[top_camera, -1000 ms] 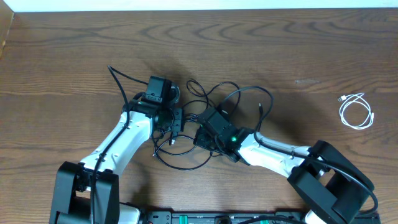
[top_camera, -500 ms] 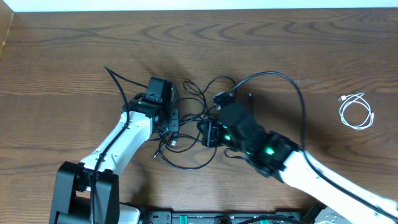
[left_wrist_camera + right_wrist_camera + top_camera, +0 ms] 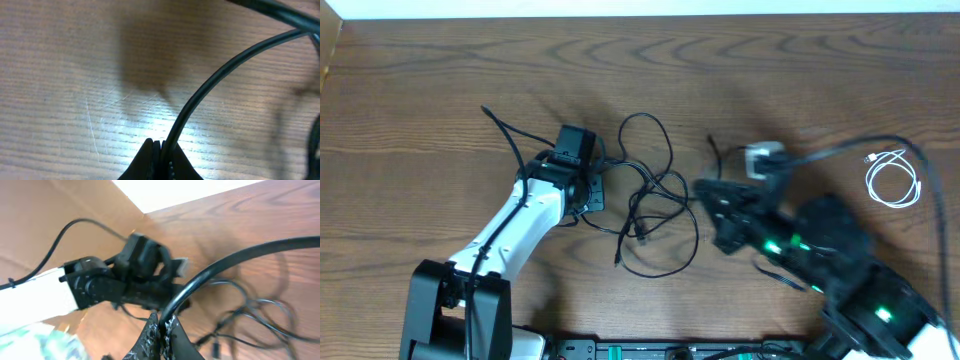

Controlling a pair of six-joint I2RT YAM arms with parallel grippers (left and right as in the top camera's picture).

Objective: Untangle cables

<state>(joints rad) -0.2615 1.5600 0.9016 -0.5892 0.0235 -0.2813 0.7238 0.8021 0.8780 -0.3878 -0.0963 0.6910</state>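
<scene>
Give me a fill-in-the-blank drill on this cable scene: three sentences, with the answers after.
1. The left claw is shut on a ___ cable.
2. The coiled cable lying apart from the tangle is ___ in colour.
3. The right claw is ___ on a black cable.
Missing words: black; white; shut.

Soft glare, blurred wrist views.

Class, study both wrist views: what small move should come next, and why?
Probably pull the right gripper away from the left gripper, rightward. Both are shut on black cable, and loops cross in the tangle lying between them.
</scene>
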